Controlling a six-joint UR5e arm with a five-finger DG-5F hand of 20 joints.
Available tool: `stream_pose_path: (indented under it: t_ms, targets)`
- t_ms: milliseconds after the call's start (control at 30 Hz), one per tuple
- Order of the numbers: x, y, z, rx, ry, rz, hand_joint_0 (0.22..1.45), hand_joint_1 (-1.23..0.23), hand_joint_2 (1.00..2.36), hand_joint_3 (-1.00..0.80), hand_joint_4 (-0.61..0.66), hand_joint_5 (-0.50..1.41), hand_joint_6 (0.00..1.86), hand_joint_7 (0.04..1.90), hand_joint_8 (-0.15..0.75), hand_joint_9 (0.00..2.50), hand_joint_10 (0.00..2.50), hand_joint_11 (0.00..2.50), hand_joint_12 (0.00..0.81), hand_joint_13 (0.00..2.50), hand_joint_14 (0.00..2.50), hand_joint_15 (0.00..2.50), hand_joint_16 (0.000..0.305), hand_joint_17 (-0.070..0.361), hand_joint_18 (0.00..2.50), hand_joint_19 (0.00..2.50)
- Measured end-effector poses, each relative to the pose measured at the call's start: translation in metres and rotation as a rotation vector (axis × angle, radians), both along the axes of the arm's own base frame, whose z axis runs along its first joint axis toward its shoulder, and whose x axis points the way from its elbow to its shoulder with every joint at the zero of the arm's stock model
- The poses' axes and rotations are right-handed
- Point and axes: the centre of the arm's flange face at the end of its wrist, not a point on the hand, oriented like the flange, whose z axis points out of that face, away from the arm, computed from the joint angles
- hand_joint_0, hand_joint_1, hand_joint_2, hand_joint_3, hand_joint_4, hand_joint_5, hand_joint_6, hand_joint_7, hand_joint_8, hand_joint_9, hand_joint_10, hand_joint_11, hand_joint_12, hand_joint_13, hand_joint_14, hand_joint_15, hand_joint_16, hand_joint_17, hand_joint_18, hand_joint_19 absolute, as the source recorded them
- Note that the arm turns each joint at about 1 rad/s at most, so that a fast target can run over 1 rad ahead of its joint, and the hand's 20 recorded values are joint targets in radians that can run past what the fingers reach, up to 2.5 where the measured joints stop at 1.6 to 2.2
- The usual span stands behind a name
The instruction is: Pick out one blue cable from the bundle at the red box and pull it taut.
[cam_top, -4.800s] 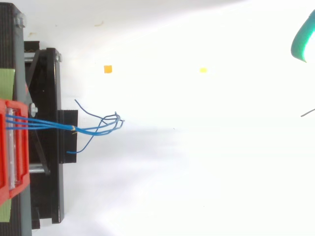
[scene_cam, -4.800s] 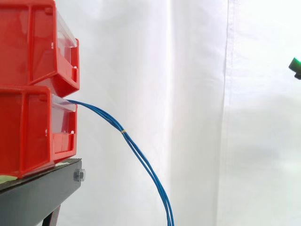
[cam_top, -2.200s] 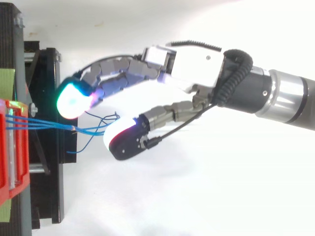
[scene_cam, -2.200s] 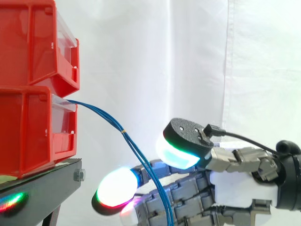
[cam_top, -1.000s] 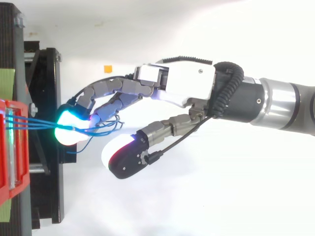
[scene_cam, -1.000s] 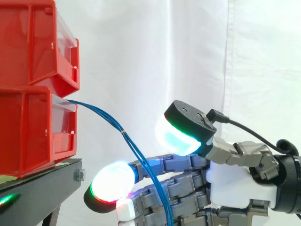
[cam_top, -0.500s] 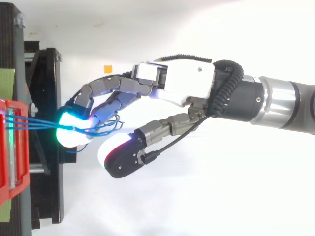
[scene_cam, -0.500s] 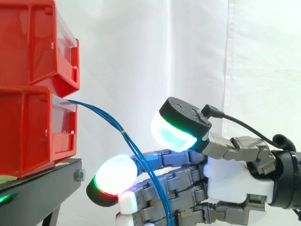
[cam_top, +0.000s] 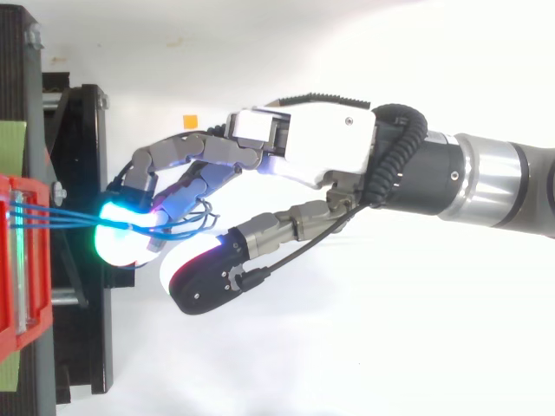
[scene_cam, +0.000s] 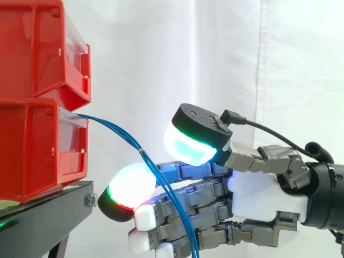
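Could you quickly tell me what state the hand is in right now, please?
The hand is open: fingers extended at the blue cables, thumb held apart, nothing pinched yet.

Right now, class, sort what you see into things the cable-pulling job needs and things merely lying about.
Job: blue cables, lower red bin, robot hand.
Lying about: upper red bin, black stand, orange marker, white curtain.
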Motion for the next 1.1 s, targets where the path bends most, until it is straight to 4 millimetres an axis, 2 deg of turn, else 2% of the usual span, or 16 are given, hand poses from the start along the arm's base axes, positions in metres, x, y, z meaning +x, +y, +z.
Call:
stream_pose_path:
  t_ms: [600,867,1000,1100]
  targets:
    - [0.0007,-0.0001,0.0006,-0.002,0.001,0.007,0.57,-0.55,1.01,-0.42,0.15,-0.10,0.51,1.22,0.237,0.82,0.02,0.48,0.315,0.74,0.02,0.47,0.049,0.111,0.51,0.70]
    - [0.0001,-0.0050,0.0007,-0.002,0.003,0.011,0.58,-0.55,1.01,-0.39,0.13,-0.11,0.62,1.06,0.235,0.83,0.02,0.49,0.315,0.75,0.02,0.47,0.049,0.110,0.53,0.70]
    - [0.0006,-0.0051,0.0014,-0.003,0.002,0.012,0.58,-0.55,1.01,-0.40,0.13,-0.13,0.73,0.87,0.236,0.84,0.02,0.49,0.312,0.76,0.02,0.48,0.049,0.110,0.54,0.69]
    - [0.0009,-0.0060,0.0023,-0.003,0.000,0.011,0.58,-0.55,1.01,-0.40,0.13,-0.13,0.74,0.87,0.235,0.84,0.02,0.51,0.314,0.76,0.02,0.48,0.049,0.110,0.54,0.69]
